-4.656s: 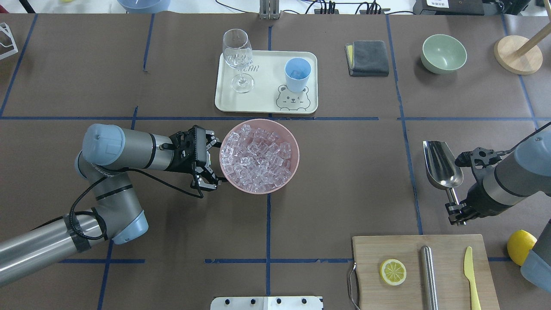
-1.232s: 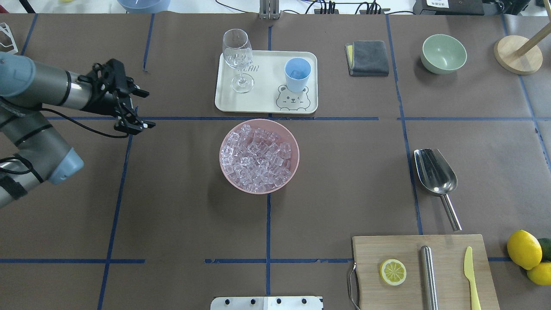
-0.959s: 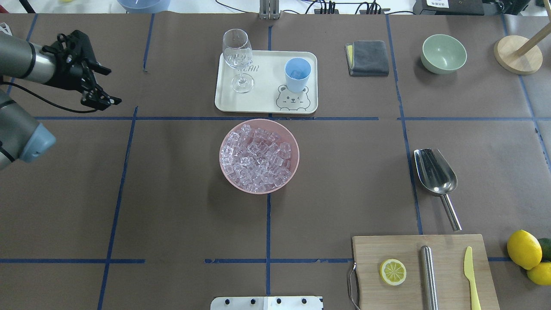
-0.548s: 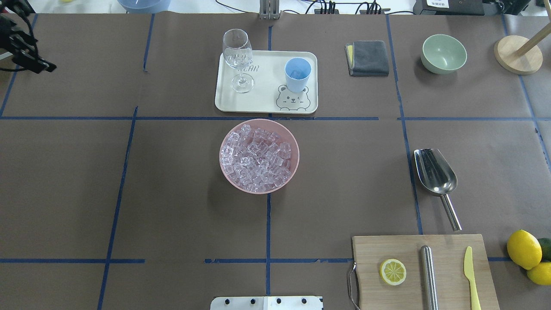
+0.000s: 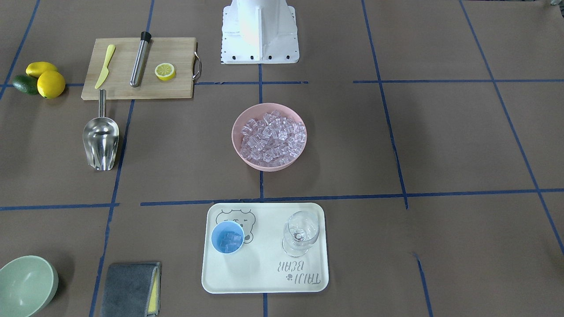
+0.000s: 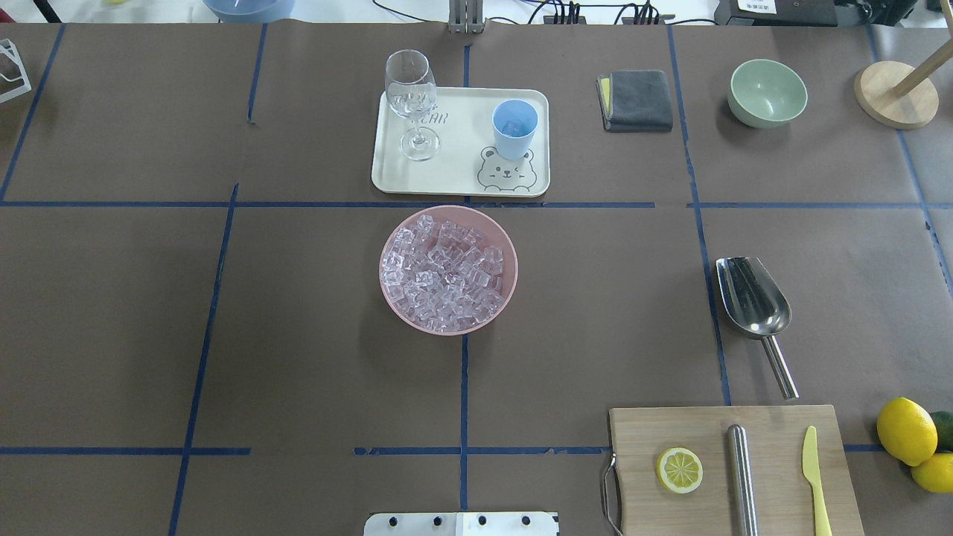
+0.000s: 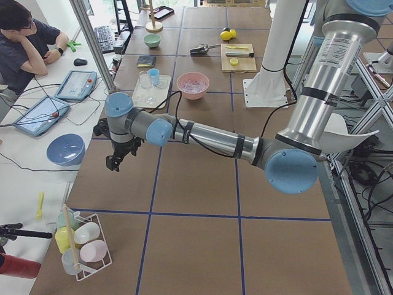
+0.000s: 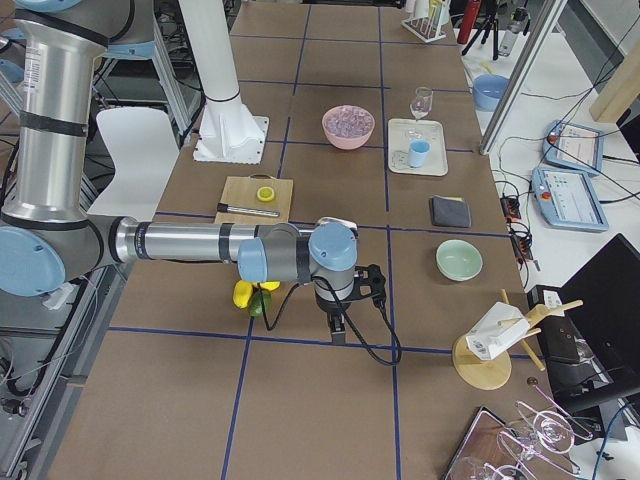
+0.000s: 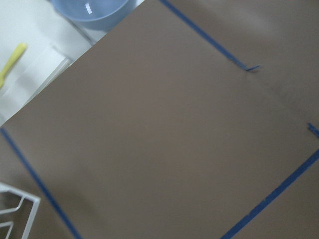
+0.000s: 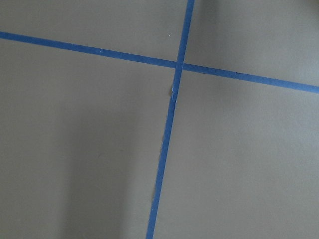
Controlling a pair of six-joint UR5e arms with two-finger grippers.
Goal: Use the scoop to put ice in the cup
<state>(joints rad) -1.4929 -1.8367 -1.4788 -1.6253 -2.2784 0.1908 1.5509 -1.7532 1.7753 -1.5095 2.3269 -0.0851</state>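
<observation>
The ice fills a pink bowl at mid-table. The light-blue cup stands on a cream tray and holds a few cubes. The steel scoop lies free on the table to the right, handle toward the robot. My left gripper shows only in the exterior left view, over the table near its edge. My right gripper shows in the exterior right view and at the top edge of the exterior left view, far from the scoop. Both are open. The right wrist view shows only brown paper and blue tape.
A wine glass stands on the tray beside the cup. A grey cloth, a green bowl and a wooden stand are at the back right. A cutting board with a lemon slice, steel cylinder and yellow knife is front right, lemons beside it.
My left arm has drawn back from the pink bowl to the left and out of the overhead view. My right arm has left the scoop's handle; the scoop lies on the table.
</observation>
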